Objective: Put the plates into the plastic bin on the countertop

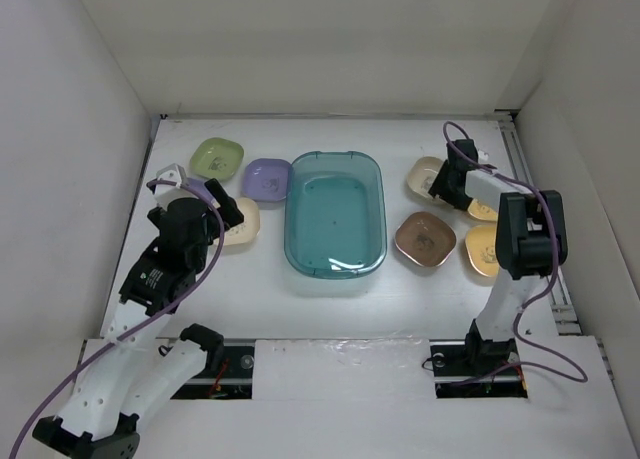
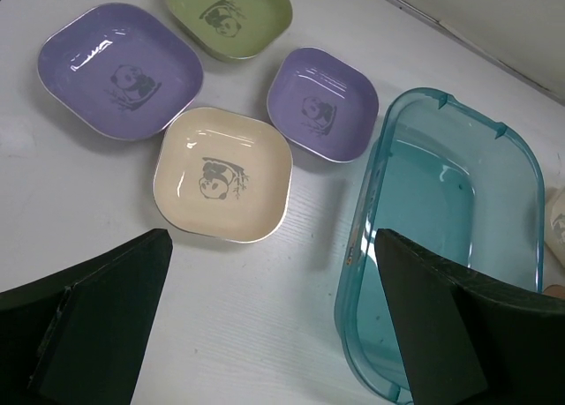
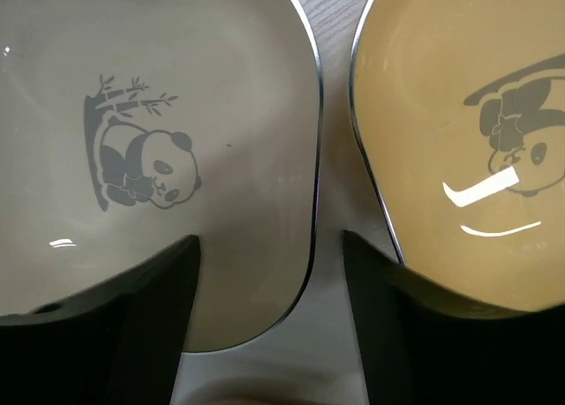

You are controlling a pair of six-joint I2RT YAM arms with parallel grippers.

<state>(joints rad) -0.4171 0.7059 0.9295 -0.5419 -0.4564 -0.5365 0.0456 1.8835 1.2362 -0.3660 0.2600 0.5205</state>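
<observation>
Jaws stand spread on both arms. Nearest the bases on the right lie a brown-pink plate (image 1: 425, 239) and a yellow plate (image 1: 482, 251). The left gripper (image 2: 269, 246) hangs over the left edge of the left cream plate (image 2: 222, 174), to the left of the plastic bin (image 2: 362, 220) at mid-table. The right gripper (image 3: 269, 246) hovers across the narrow gap between the right cream plate (image 3: 159, 87) and a yellow-orange plate (image 3: 441, 158). Farther back on the left sit two purple plates (image 2: 119, 70), then a green plate (image 2: 225, 17).
</observation>
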